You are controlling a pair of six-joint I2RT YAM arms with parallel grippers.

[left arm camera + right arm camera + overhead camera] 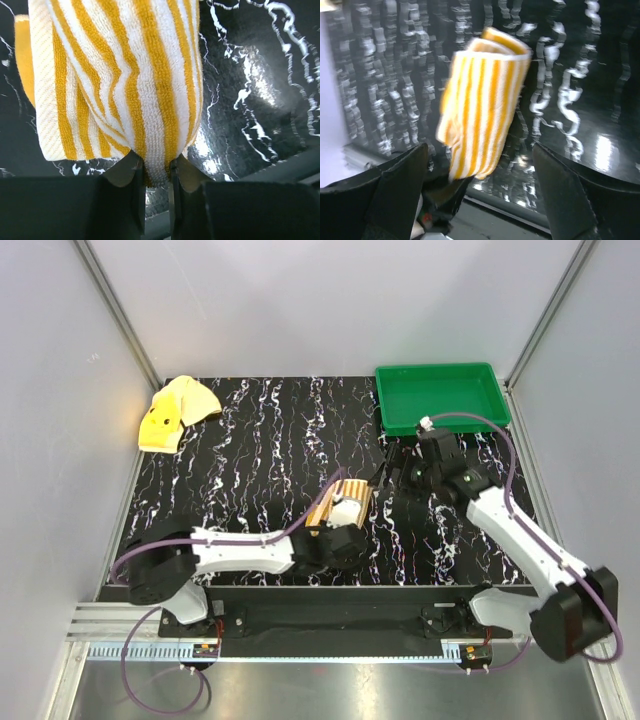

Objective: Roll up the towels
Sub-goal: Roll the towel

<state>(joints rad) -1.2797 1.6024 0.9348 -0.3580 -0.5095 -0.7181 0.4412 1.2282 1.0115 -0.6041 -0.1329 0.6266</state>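
As the long, soft towel with orange and cream stripes (pixel 125 75) is only folded into a narrow strip, the job is still far from done. The left gripper (pixel 156 167) has its two dark fingers squeezed shut on one end of that strip. The folded cloth sticks out from the pinch in loose flaps. From above, the strip is near the middle of the black shiny table with white squiggles (pixel 250 440), close to the front edge. I cannot tell if it rests on the table or is held a little above it. The right gripper (pixel 392 475) is just beside the strip, on its right side, with its fingers spread wide apart, holding nothing and not touching the towel. The small yellow cloth (pixel 175 412) with a face on it lies in a crumpled heap in the far left corner, well apart from both arms, and it is not rolled at all. The green plastic tray (pixel 436 395) sits in the far right corner. So I think the striped towel still has to be rolled up. The yellow one is left to do from the start.
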